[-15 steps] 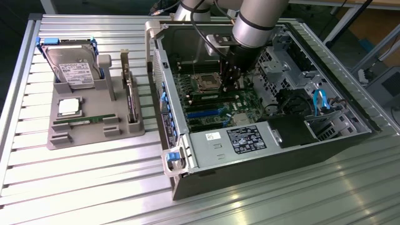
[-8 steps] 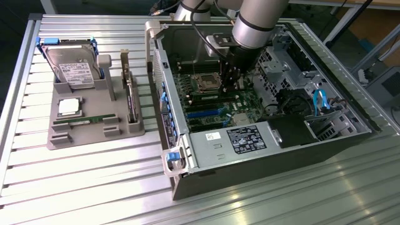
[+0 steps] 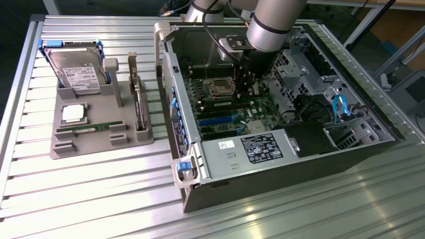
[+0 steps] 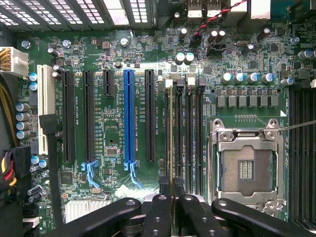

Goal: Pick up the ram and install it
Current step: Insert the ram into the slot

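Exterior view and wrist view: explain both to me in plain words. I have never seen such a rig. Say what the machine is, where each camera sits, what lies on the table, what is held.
The machine is a robot arm with a gripper for a hand. The exterior view comes from a camera off the arm: a metal table bears an open computer case, into which the arm reaches. On that view's left a grey holder carries a hard drive, a silver processor, an upright card and a green stick. The wrist view comes from a camera on the wrist, facing the motherboard. The gripper is shut on a thin board seen edge-on, apparently the ram, lying along a memory slot.
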`<state>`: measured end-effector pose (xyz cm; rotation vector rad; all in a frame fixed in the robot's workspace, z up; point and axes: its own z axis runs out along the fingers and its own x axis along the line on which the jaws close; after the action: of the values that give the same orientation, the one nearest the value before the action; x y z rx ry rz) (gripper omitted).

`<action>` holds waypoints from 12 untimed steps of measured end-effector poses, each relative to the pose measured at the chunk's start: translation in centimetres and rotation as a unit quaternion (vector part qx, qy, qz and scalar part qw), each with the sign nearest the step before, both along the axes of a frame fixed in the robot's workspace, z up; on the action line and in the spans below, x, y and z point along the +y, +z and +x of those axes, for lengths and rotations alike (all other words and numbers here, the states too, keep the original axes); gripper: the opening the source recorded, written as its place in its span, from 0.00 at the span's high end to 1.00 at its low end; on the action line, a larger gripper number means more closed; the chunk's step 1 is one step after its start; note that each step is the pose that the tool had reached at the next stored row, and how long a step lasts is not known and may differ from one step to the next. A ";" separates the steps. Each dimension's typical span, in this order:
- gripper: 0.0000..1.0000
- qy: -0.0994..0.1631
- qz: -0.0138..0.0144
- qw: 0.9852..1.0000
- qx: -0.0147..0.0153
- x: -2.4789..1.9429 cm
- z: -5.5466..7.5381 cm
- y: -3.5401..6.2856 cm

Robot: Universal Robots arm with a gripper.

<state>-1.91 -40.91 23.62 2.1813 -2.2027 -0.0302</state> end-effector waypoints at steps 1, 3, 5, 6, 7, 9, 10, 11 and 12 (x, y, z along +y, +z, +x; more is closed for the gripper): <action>0.88 0.000 0.000 1.000 0.000 0.00 0.0 -0.01; 0.88 0.000 0.000 1.000 0.000 0.00 0.0 -0.02; 0.88 0.000 0.000 1.000 0.000 0.00 0.0 -0.04; 0.88 0.000 0.000 1.000 0.000 0.00 0.0 -0.06; 0.88 0.000 0.000 1.000 0.000 0.00 0.0 -0.09; 0.88 0.000 0.000 1.000 0.000 0.00 0.0 -0.14; 0.88 0.000 0.000 1.000 0.000 0.00 0.0 -0.17; 0.88 0.000 0.000 1.000 0.000 0.00 0.0 -0.21; 0.88 0.000 0.000 1.000 0.000 0.00 0.0 -0.26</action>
<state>-1.91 -40.91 23.37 2.1815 -2.2028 -0.0303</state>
